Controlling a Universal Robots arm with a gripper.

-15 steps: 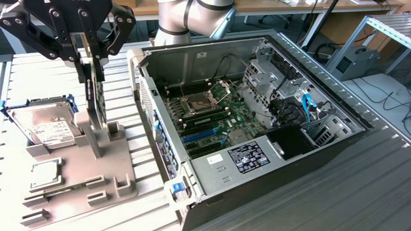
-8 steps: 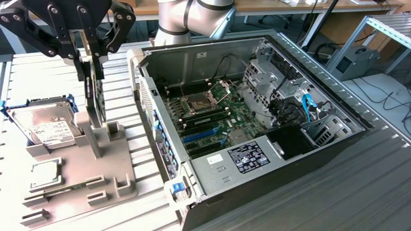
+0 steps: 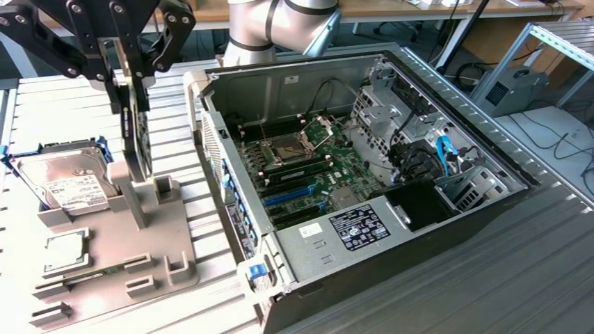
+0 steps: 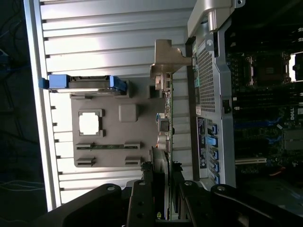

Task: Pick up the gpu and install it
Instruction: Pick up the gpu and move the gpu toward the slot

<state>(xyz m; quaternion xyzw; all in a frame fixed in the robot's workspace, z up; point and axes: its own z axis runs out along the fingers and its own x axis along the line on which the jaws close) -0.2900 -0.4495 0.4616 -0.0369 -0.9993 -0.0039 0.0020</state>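
Ribbed aluminium bench [image 3: 519, 278] with an open black-and-silver PC tower case [image 3: 278, 87] on its side; the gpu [image 3: 139, 139], a thin flat dark card, is clamped in the black two-finger gripper [image 3: 135, 83].

The jaws are part-closed onto the card's top edge. The card hangs upright and edge-on, with the silvery metal bracket [image 4: 165, 59] at one end. It sits over the flat grey plastic parts holder [image 3: 139, 243], to the exterior view's left of the case and just beside the silver hard drive with white label [image 3: 60, 184]. Can't tell if its lower edge is clear of the holder's slot. My read: light and stiff but fragile, since it's a bare board with exposed parts and a contact edge. Take it by the long edge near mid-length, as here, off the contacts and the bracket tab. The thin smooth faces could slip or twist under off-axis load.
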